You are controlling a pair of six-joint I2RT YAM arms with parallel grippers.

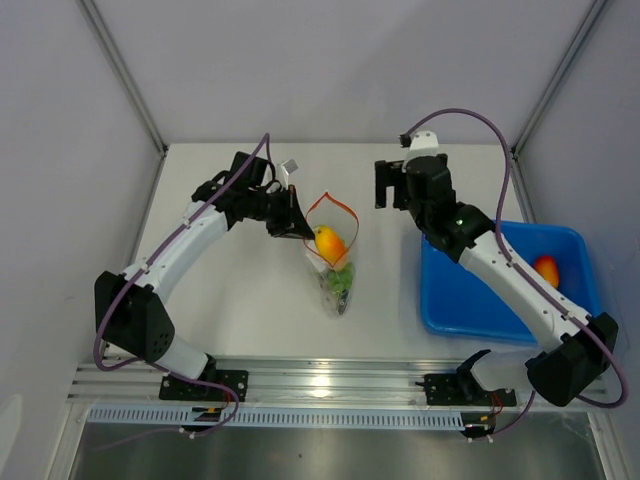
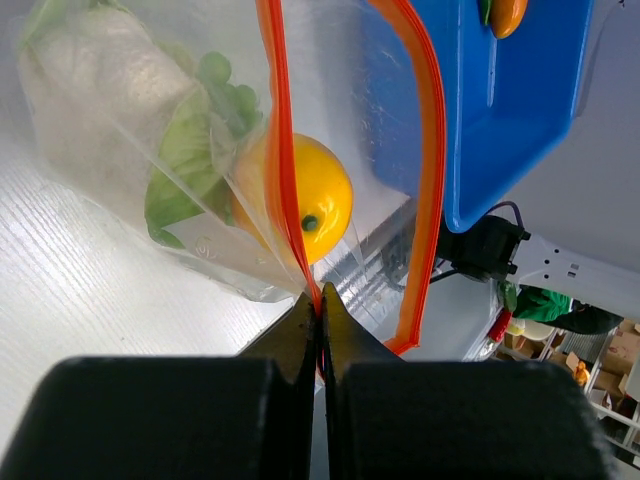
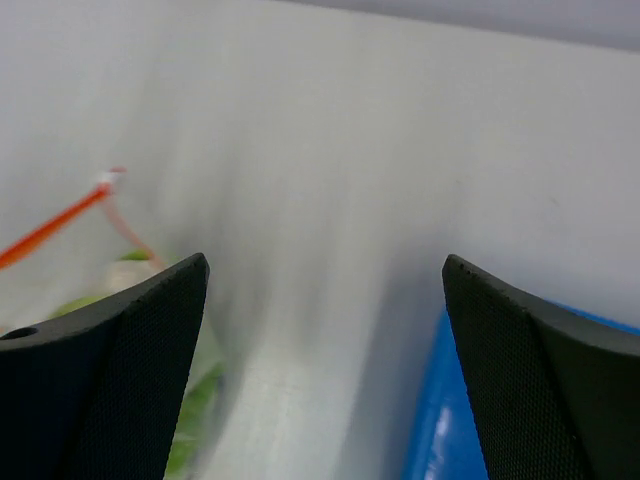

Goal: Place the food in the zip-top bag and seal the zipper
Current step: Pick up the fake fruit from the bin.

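The clear zip-top bag (image 1: 337, 270) lies mid-table, its mouth held open in a loop by the orange-red zipper (image 1: 334, 203). Inside it are a yellow-orange fruit (image 1: 329, 243) and green leafy pieces (image 1: 340, 283). My left gripper (image 1: 293, 219) is shut on the zipper strip at the bag's left mouth edge; the left wrist view shows the strip (image 2: 282, 150) pinched between the fingertips, with the fruit (image 2: 305, 197) and greens (image 2: 190, 150) behind it. My right gripper (image 1: 388, 185) is open and empty, hovering right of the bag. Another orange fruit (image 1: 546, 270) lies in the blue tray.
The blue tray (image 1: 470, 300) stands at the right near edge, under my right arm. It also shows in the left wrist view (image 2: 500, 120) and the right wrist view (image 3: 440, 440). White walls close the table's back and sides.
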